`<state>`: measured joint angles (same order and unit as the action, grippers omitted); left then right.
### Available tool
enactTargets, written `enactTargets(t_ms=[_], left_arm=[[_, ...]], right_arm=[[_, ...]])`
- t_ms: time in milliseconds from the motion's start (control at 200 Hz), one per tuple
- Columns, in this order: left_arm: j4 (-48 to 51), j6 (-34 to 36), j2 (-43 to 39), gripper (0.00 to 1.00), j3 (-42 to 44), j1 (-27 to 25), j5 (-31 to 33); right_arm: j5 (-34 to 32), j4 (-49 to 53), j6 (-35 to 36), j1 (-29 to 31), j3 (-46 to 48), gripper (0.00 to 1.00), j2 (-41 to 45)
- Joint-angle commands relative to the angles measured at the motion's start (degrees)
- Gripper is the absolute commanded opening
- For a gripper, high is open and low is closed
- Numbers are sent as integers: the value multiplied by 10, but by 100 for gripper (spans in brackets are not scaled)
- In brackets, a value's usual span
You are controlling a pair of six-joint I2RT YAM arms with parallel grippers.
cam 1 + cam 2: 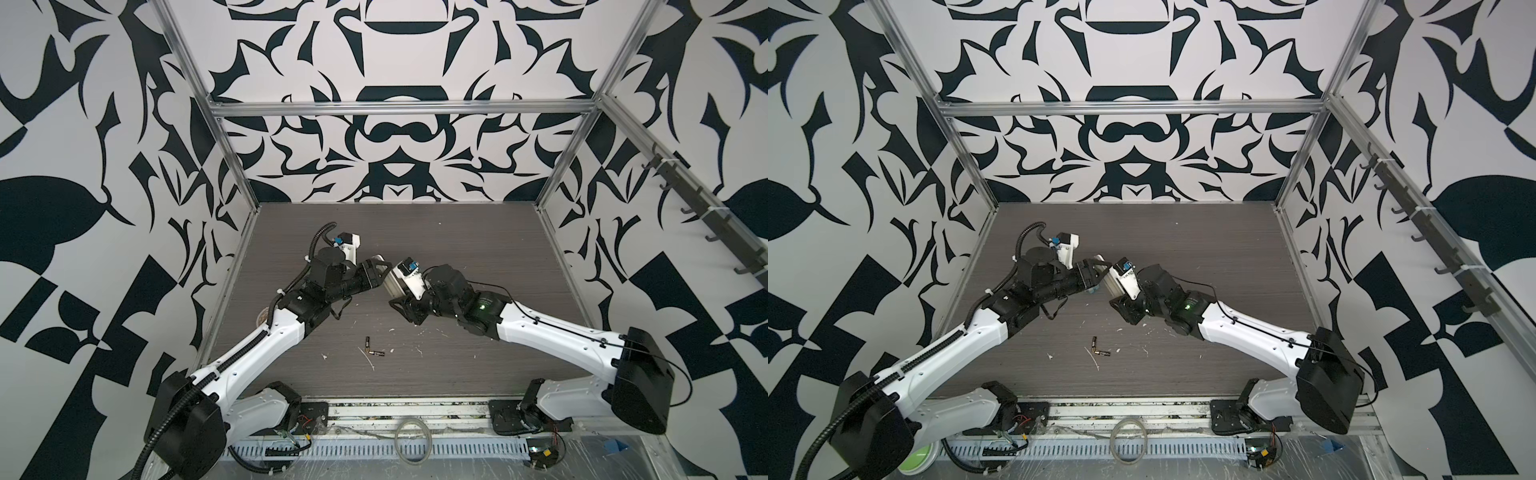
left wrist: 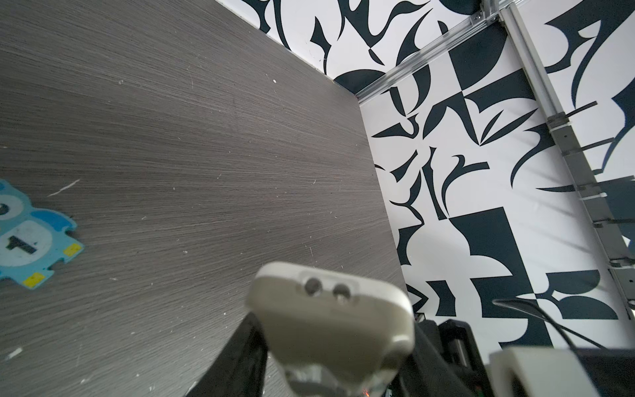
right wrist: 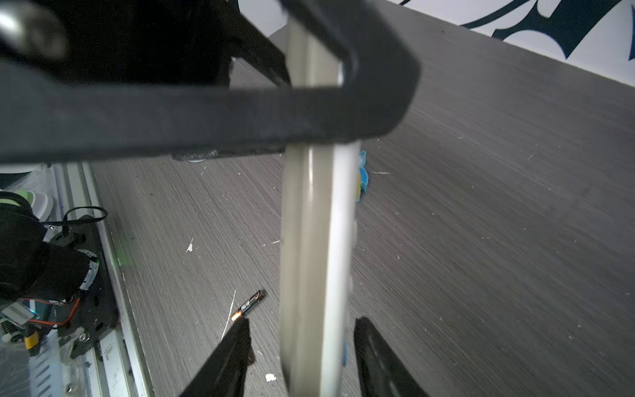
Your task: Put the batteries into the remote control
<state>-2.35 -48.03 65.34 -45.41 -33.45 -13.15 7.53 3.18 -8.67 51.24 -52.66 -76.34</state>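
Roughly over the middle of the table [image 1: 478, 249], the left gripper [image 1: 377, 272] is clamped on the remote [image 1: 391, 283] and holds it clear of the surface. In both top views the remote slopes away from the left gripper toward 5 o'clock, where the right gripper [image 1: 397, 306] meets its lower end.

From the right wrist, the remote [image 3: 316, 223] shows edge-on between the right gripper's fingers [image 3: 237, 347]. The jaws are apart and straddle it, with a plain gap on one side. The other finger is just beside the edge, and I cannot tell whether it touches. From the left wrist, the remote [image 2: 330, 309] juts out past the grip, with two small round spots on its rounded end.

The batteries [image 1: 376, 353] lie on the table at 6 o'clock from the grippers, well apart from them, toward the front edge. They form an L: one points to 12 o'clock, the other to 3, ends close together.

An owl [image 2: 31, 240] marked "1" lies flat on the table.
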Motion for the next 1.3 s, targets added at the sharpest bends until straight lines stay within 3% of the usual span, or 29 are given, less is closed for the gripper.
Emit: enactTargets(t_ms=[0, 420, 875, 945, 1165, 1295], left_arm=[[-17, -4, 2, 2, 9, -2, -1], [-11, -5, 1, 2, 8, -2, -5], [-26, -7, 6, 5, 18, -2, -6], [-37, -6, 7, 7, 23, -2, -13], [-62, 7, -10, 17, 37, -2, -23], [-75, 9, -10, 37, 42, -2, -34]], right_arm=[[-12, -28, 4, 3, -30, 49, -1], [-25, -34, -2, 3, -41, 37, -25], [-31, -30, -12, 2, -44, 4, -34], [-31, -29, -13, 2, -43, 0, -32], [-36, -42, -14, 2, -27, 0, -18], [-36, -42, -15, 2, -21, 0, -17]])
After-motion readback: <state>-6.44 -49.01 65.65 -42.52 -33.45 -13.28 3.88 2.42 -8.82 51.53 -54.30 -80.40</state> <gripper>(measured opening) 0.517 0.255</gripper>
